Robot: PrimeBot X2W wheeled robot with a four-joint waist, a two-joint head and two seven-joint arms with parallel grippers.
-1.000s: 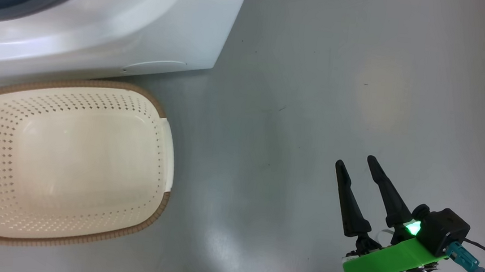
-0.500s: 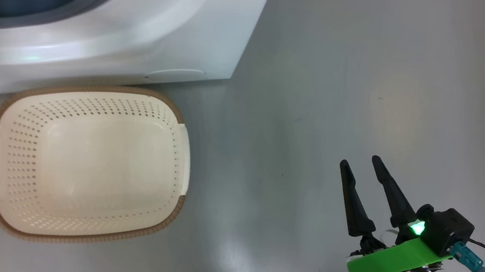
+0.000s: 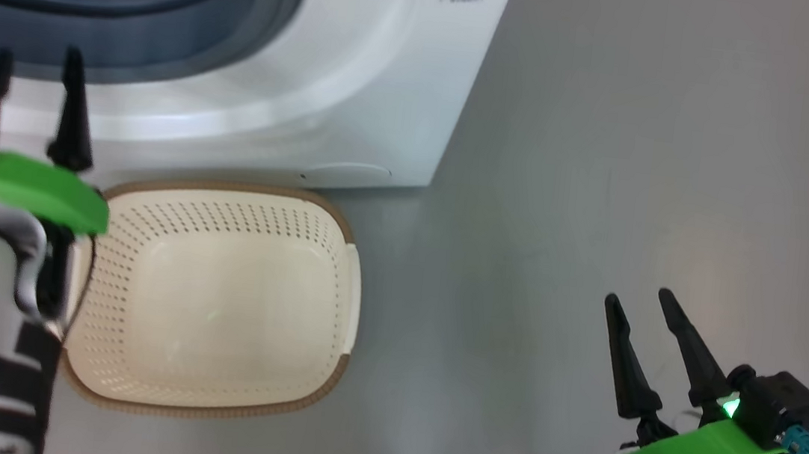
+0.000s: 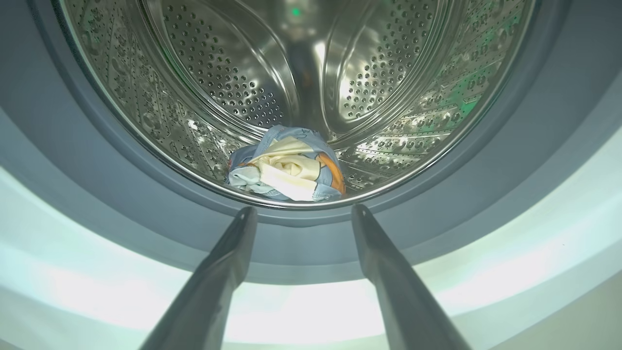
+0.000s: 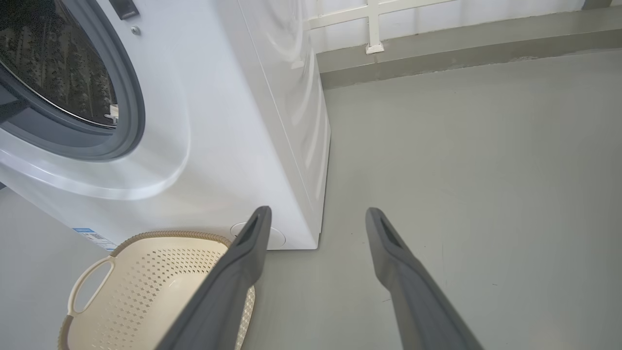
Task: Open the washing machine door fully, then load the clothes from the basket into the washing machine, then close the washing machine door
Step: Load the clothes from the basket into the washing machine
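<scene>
Clothes (image 4: 285,164) sit at drum (image 4: 388,73) front edge, beside seal (image 4: 73,160). Left hand (image 4: 302,210) apart, empty, facing them; right hand (image 3: 638,295) apart, empty. Risk: closing door pinches cloth against seal if bundle slumps forward.

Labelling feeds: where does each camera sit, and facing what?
Head view: head, looking down at basket before washing machine; left gripper, right gripper show.
Left wrist view: left wrist, facing clothes in the drum; own fingers.
Right wrist view: right wrist, facing washing machine and floor; own fingers.
Head and right wrist views share the basket.
</scene>
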